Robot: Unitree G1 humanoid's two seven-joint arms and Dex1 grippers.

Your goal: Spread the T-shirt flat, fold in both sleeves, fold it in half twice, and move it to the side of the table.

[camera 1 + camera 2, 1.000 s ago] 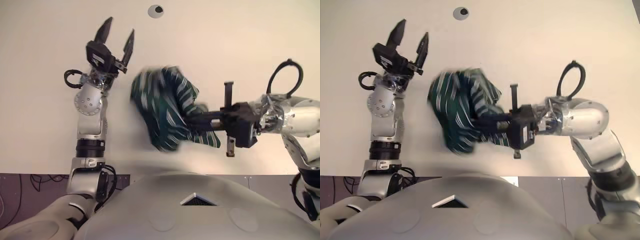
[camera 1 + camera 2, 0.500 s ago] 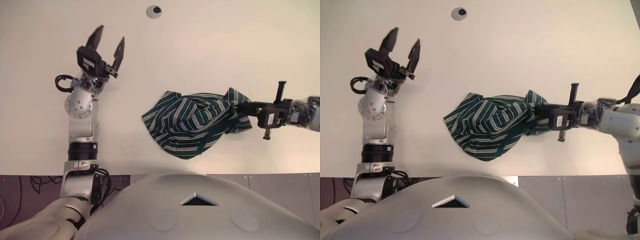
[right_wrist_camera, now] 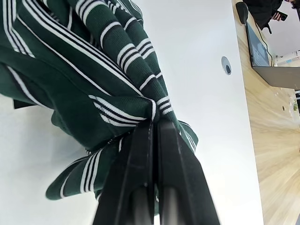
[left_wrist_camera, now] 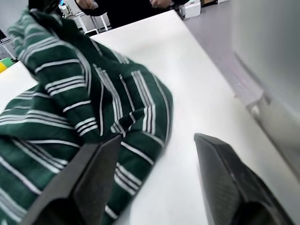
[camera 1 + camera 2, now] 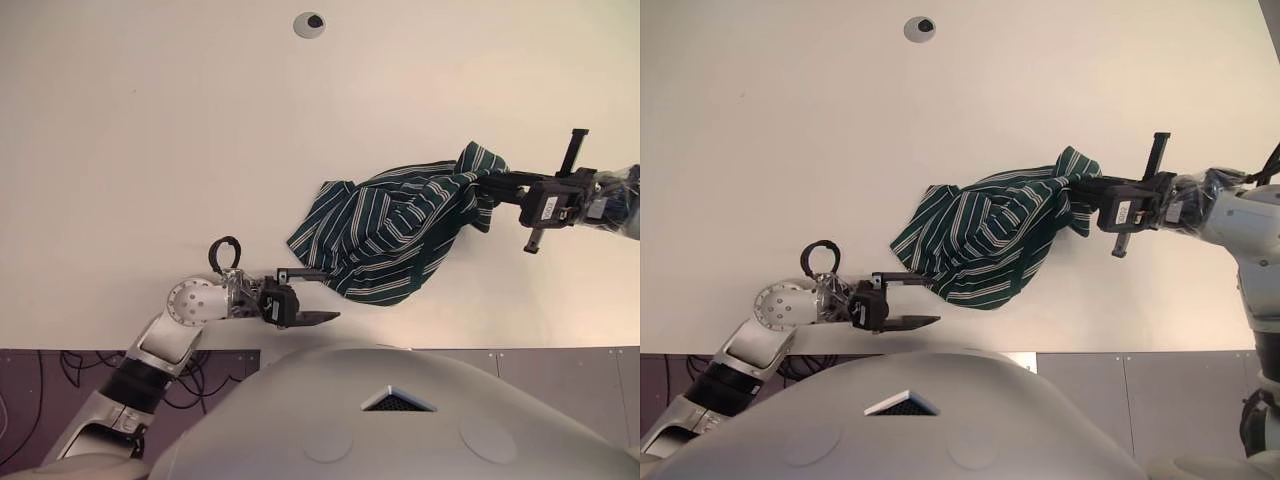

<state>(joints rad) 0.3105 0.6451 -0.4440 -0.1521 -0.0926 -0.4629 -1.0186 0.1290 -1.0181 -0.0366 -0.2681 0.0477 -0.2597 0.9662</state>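
A dark green T-shirt (image 5: pixel 390 235) with white stripes lies bunched on the white table (image 5: pixel 150 150), right of centre. My right gripper (image 5: pixel 487 186) is shut on its right end and holds that part lifted; in the right wrist view its fingers (image 3: pixel 150 140) pinch a fold of the striped cloth (image 3: pixel 84 70). My left gripper (image 5: pixel 318 294) is open near the table's front edge, right at the shirt's lower left corner. In the left wrist view its fingertips (image 4: pixel 101 164) frame the hem of the T-shirt (image 4: pixel 70 108), one finger over the cloth and one over bare table.
A small round grey insert (image 5: pixel 310 24) sits in the table top at the far middle. The table's front edge (image 5: pixel 100 348) runs just behind my left gripper. Bare table surface lies to the left and far side of the shirt.
My left arm has swung down from the far left to the front edge, next to the shirt's lower corner. The right gripper has carried the shirt's end slightly farther away.
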